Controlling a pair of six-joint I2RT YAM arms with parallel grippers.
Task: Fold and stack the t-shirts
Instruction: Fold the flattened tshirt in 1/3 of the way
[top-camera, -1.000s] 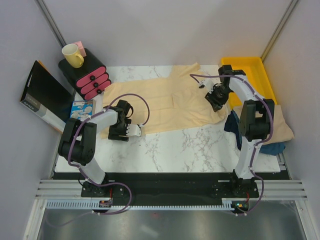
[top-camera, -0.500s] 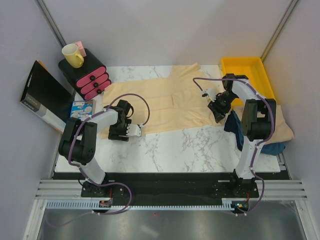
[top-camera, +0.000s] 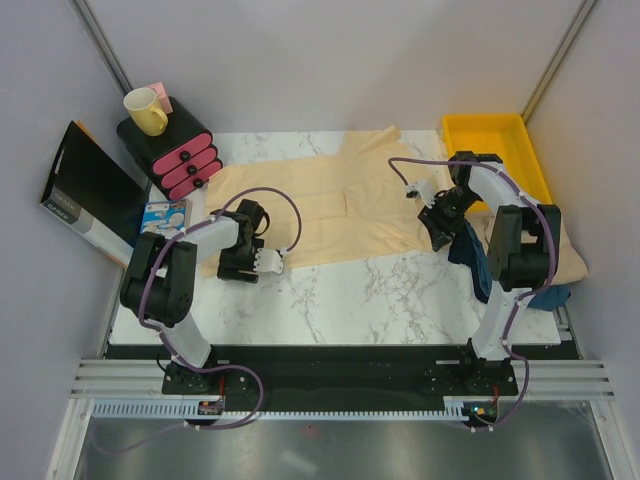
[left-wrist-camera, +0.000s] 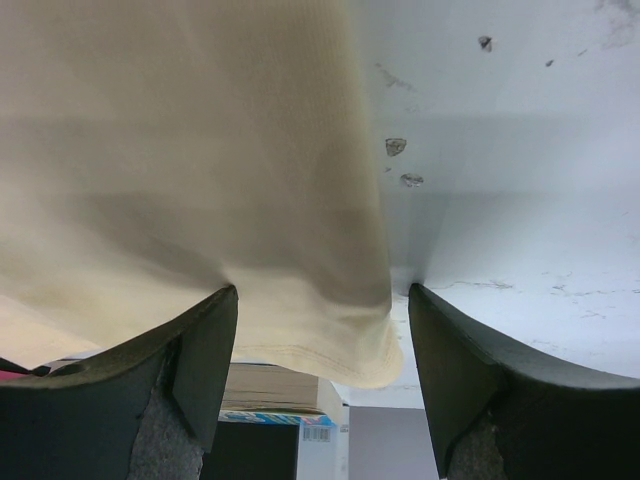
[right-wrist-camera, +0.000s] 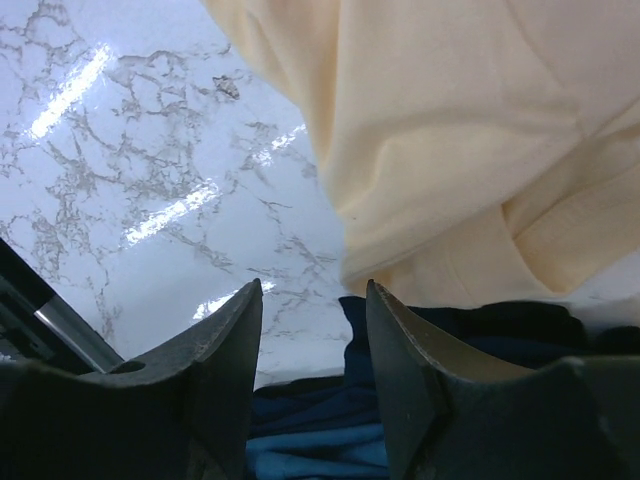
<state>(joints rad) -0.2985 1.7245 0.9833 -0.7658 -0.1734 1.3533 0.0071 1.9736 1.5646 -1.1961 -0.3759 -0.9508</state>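
Cream t-shirt (top-camera: 330, 205): it lies spread out flat on the far half of the white marble counter (top-camera: 380, 285). It goes from near the pink and black drawers (top-camera: 172, 152) almost to the yellow tray (top-camera: 495, 140).
Left hand (top-camera: 264, 262): it is low at the near left corner of the shirt. Its two fingers are apart. In the left wrist view the shirt's hem (left-wrist-camera: 340, 350) hangs in the gap between them, and neither finger squeezes it.
Right hand (top-camera: 440, 226): it is over the near right edge of the shirt. Its fingers (right-wrist-camera: 235, 340) are a little apart, with nothing in them.
Dark blue cloth (top-camera: 468, 250): it sits bunched up right beside the right hand, touching the shirt's edge.
Second t-shirt (top-camera: 568, 258): it is beige and lies at the right side of the counter, partly behind the right arm.
Yellow mug (top-camera: 145, 110): it stands on top of the drawers.
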